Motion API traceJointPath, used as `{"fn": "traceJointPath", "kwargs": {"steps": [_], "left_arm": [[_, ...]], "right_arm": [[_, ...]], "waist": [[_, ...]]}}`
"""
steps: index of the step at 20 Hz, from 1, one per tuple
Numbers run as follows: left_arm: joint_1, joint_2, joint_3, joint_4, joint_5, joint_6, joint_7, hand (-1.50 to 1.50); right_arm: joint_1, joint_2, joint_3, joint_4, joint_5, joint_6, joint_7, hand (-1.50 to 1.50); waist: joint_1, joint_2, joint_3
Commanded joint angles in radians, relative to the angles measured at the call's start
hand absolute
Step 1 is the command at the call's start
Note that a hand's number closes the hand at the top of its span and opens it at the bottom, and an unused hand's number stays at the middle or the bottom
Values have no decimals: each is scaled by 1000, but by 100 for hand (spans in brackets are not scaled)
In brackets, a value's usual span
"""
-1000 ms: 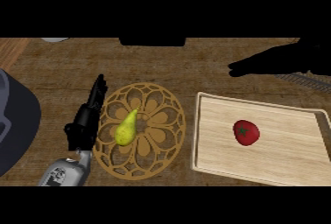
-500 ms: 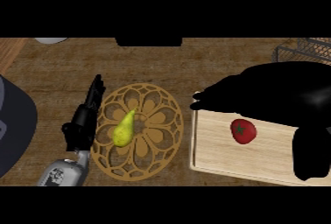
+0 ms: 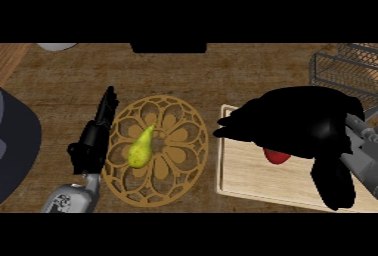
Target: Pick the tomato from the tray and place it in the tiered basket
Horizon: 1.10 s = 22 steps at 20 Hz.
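The red tomato (image 3: pixel 277 156) lies on the pale wooden tray (image 3: pixel 255 182) at the right, and only its lower part shows. My right hand (image 3: pixel 295 125) hangs over it and covers most of it, fingers spread toward the left and thumb pointing down, open, not curled round the tomato. The wire tiered basket (image 3: pixel 345 67) stands at the far right, beyond the tray. At the left my left hand (image 3: pixel 92 145) rests open with its fingers pointing up, beside the round wooden trivet.
A yellow-green pear (image 3: pixel 140 149) lies on the round carved wooden trivet (image 3: pixel 177 150) in the middle. A large dark round object (image 3: pixel 11 145) fills the left edge. A white item (image 3: pixel 55 46) and a black block (image 3: pixel 168 47) sit at the far edge.
My right hand has come down from the far right over the tray and now covers most of the tomato. The left hand, pear and tray have not moved.
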Motion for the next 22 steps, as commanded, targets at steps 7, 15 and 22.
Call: {"fn": "traceJointPath", "kwargs": {"steps": [7,15,22], "left_arm": [[-15,12,37,-39,-1,-25,45,0],[7,-42,-1,-43,-39,-9,49,0],[-8,-46,9,-41,-45,-28,60,0]], "right_arm": [[31,-58,4,-74,71,108,59,-150],[115,1,-28,-58,313,217,-74,-150],[102,60,-25,-92,469,257,-224,-150]], "waist": [[-4,0,1],[11,8,2],[19,9,2]]}}
